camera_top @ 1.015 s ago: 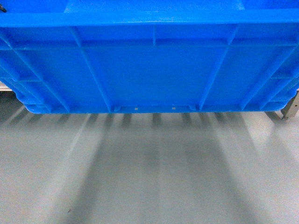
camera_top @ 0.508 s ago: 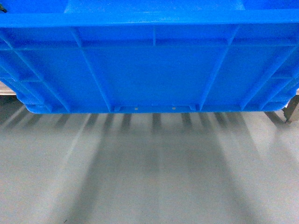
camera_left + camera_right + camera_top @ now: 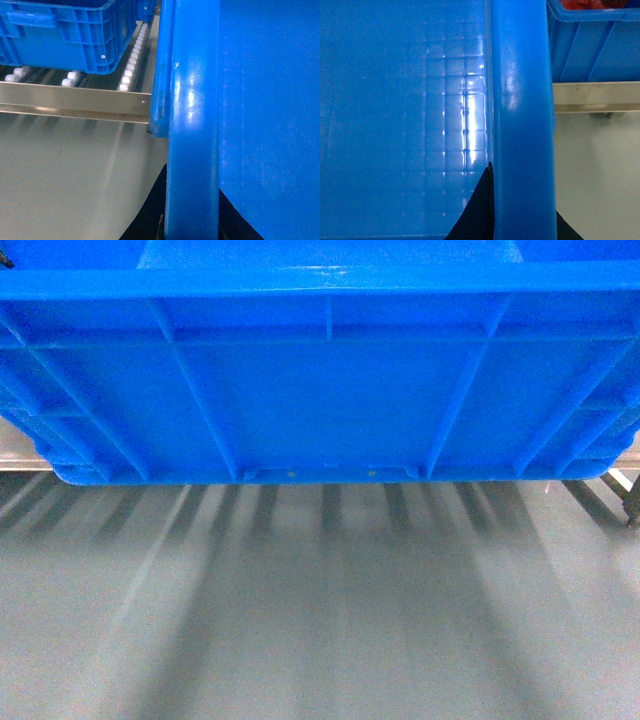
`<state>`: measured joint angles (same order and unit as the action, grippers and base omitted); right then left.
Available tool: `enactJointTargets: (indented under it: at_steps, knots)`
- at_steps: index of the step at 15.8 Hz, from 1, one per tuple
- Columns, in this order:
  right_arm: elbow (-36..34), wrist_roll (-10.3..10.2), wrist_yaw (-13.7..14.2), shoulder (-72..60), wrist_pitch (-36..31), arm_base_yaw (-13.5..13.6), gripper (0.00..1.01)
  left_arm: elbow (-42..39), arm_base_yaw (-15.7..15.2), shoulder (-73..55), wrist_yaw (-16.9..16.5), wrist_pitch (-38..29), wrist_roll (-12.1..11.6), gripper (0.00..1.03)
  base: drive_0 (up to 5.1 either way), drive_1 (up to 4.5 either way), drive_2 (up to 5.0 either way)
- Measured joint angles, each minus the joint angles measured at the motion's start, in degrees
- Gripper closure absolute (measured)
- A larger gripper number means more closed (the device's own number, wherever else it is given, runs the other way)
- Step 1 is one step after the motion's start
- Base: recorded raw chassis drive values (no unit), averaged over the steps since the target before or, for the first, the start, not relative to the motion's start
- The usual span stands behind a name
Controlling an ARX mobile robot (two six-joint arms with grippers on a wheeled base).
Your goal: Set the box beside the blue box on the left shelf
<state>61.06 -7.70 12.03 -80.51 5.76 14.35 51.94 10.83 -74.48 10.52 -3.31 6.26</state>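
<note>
Across the top of my head view the box [image 3: 320, 370] fills the frame edge to edge, its ribbed wall facing me and its two small bottom notches showing along the lower edge. It hangs clear of the grey floor [image 3: 320, 620], which carries streaked shadows beneath it.

From the left wrist I see the box's thick rim [image 3: 192, 125] running straight up the picture, with dark gripper [image 3: 150, 215] parts on either side of it at the bottom; it looks clamped on the rim, though I cannot see the fingertips themselves. Beyond it lies the shelf [image 3: 75, 100], its shiny front bar level with the box's corner, white rollers [image 3: 131, 65] behind it, and another blue crate [image 3: 65, 35] sitting on them to the left.

My right wrist shows the same: rim [image 3: 522, 125] upright, dark right gripper [image 3: 480, 210] parts straddling it, the box's gridded inner floor [image 3: 405, 115] to one side. A metal bar [image 3: 597, 97] and a further blue bin [image 3: 595, 45] lie past it.
</note>
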Motion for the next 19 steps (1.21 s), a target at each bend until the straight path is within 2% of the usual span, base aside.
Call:
enactJointTargets:
  at_steps: [19]
  knots:
    - [0.00,0.02,0.02,0.00,-0.17,0.00,0.93,0.00,0.00,-0.02,-0.02,-0.17,0.00,0.95,0.0,4.37,-4.3]
